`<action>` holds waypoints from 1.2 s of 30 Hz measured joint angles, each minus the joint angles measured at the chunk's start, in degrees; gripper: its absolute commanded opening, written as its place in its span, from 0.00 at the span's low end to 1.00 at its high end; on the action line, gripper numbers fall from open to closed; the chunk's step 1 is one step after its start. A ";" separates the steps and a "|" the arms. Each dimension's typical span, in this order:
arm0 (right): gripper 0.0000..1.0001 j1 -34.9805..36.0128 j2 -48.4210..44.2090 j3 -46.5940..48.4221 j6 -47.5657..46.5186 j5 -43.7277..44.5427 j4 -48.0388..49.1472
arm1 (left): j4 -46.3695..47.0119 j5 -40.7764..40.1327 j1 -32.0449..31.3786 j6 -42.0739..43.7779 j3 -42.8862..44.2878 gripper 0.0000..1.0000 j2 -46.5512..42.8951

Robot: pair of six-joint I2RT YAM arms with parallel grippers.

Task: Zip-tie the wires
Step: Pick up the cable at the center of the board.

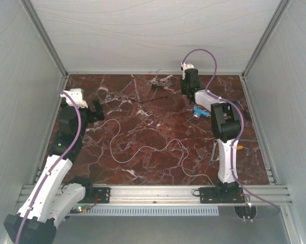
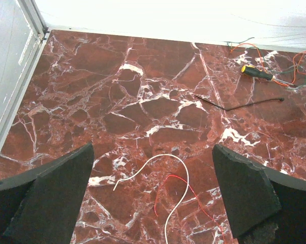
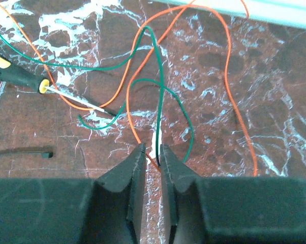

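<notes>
The wires lie in two places. An orange [image 3: 143,40] and green [image 3: 161,66] tangle is at the back of the table, and it also shows far right in the left wrist view [image 2: 300,63]. My right gripper [image 3: 152,150] [image 1: 185,90] is down on this tangle, jaws nearly together with an orange and a green strand between them. A long white wire [image 1: 143,150] [image 2: 179,170] and a thin red strand [image 2: 186,185] cross the middle. My left gripper [image 2: 153,152] [image 1: 98,109] is open and empty above their ends. The black zip tie [image 2: 239,104] [image 1: 143,101] [image 3: 21,151] lies loose.
A yellow-and-black screwdriver [image 1: 157,87] [image 2: 255,72] [image 3: 13,71] lies by the tangle. A blue tool [image 1: 199,113] sits under the right arm and a metal tool [image 1: 214,151] lies near its base. Grey walls close in the left, right and back.
</notes>
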 measured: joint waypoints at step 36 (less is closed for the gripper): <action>0.00 4.28 -17.35 6.67 -2.08 -0.31 -5.31 | -0.98 0.94 0.00 0.07 0.02 1.00 0.37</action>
